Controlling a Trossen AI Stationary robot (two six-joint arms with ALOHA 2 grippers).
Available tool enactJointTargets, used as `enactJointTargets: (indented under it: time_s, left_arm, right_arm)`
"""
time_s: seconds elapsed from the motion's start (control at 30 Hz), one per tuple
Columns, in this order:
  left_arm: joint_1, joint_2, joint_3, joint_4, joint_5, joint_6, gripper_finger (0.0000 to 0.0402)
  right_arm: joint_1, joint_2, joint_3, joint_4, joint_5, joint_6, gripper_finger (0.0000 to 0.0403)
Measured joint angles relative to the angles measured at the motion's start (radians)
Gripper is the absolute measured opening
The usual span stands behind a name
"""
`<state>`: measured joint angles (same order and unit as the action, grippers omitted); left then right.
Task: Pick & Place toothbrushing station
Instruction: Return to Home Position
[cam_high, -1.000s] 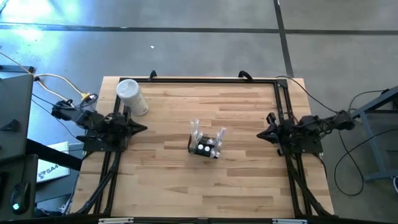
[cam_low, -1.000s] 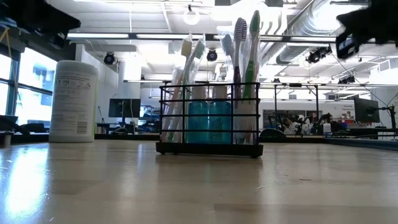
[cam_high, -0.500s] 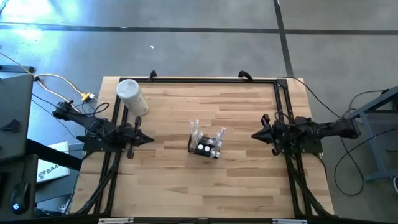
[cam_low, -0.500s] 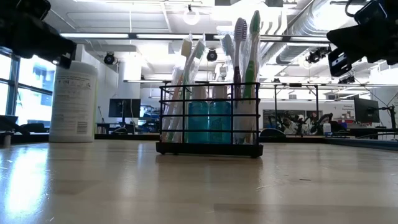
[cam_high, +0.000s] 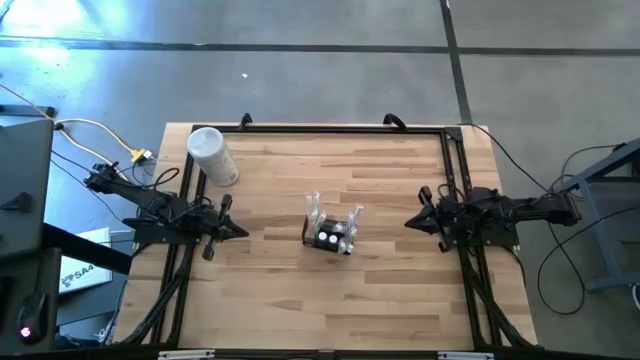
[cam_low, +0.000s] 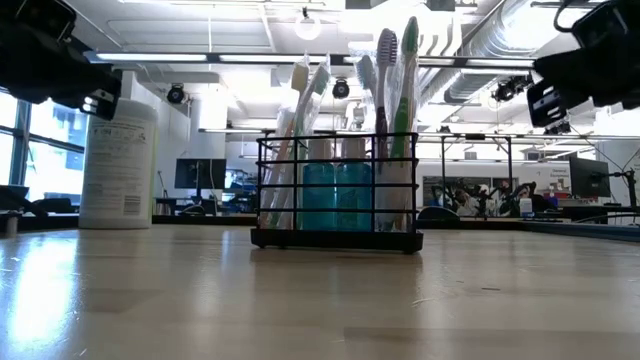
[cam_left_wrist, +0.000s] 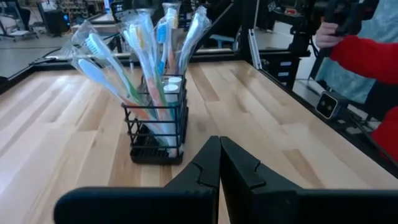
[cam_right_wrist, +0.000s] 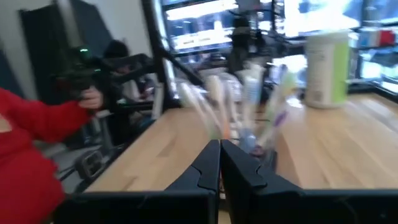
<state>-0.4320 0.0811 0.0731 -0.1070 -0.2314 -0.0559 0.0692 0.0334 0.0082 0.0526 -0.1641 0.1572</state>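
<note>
Pale wood planks make up the counter (cam_high: 300, 300), with a dark arm lying low at each end. A person's red sleeve (cam_left_wrist: 364, 57) shows past the counter edge, at the front between the two arms. The white lidded container (cam_high: 212, 156) stands near the left hand (cam_high: 238, 231), off to one side of its wrist. The toothbrushing station (cam_high: 331, 237), a black wire holder, sits upright between the two hands, straight ahead of each set of fingertips and well apart from both. Wrapped toothbrushes (cam_low: 386, 90) stand in it, reaching far above its rim. Each hand has its fingers pressed together, with nothing between them.

The job looks finished, so the risk I see is in the arms parking. If the left arm swings wide it could knock the container. A low pass forward by either hand could catch the tall brush tops and tip the light holder.
</note>
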Motion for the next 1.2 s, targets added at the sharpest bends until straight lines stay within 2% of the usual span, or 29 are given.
enactJointTargets:
  time_s: [0.2,0.3,1.2]
  left_arm:
    - [0.000,0.001,0.000,0.000,-0.009,0.000,0.0000]
    - [0.000,0.001,-0.001,0.000,-0.014,0.000,0.0000]
    - [0.000,0.002,-0.002,-0.004,-0.021,-0.001,0.0001]
  right_arm:
    - [0.000,0.005,0.000,-0.018,0.116,0.033,0.0004]
    - [0.000,0.005,0.000,-0.022,0.135,0.031,0.0004]
    - [0.000,0.005,-0.002,-0.033,0.140,0.025,0.0004]
